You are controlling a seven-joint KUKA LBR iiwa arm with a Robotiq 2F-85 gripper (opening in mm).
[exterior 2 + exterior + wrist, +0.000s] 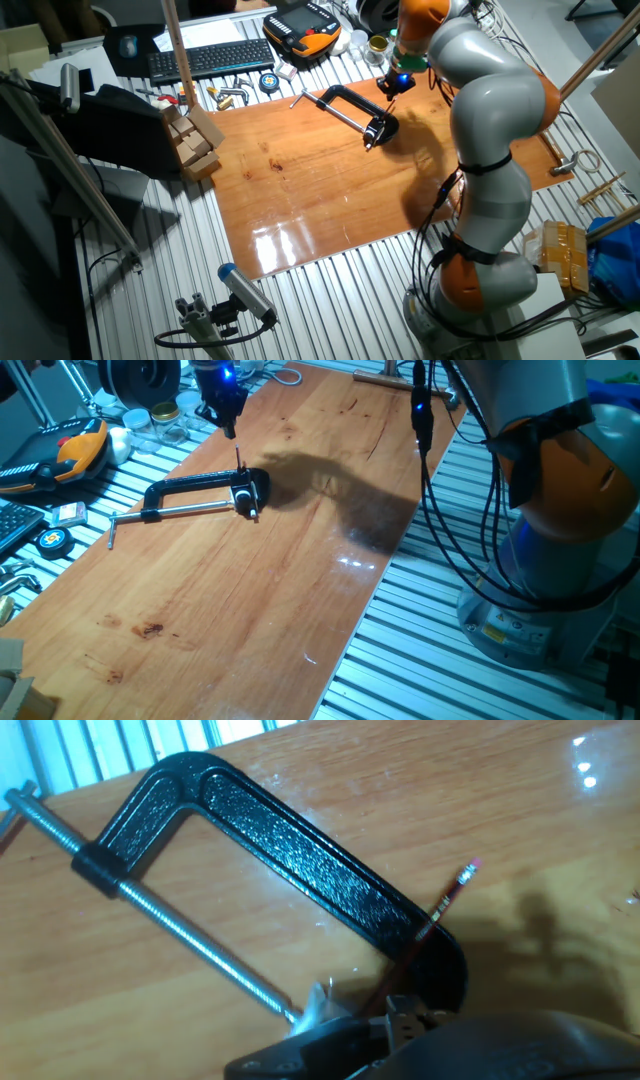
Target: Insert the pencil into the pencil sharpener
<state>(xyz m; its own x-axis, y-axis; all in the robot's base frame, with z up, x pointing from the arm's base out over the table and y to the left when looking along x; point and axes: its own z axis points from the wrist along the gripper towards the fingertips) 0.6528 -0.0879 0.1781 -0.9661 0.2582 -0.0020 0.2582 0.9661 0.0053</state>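
The pencil (432, 920) stands tilted in the pencil sharpener (244, 494), which is held in the black C-clamp (195, 495) on the wooden board (240, 590); its eraser end points toward 1 o'clock in the hand view. In one fixed view the gripper (222, 412) hangs at 12 o'clock above the pencil, apart from it, holding nothing. Its fingers are fully shut.
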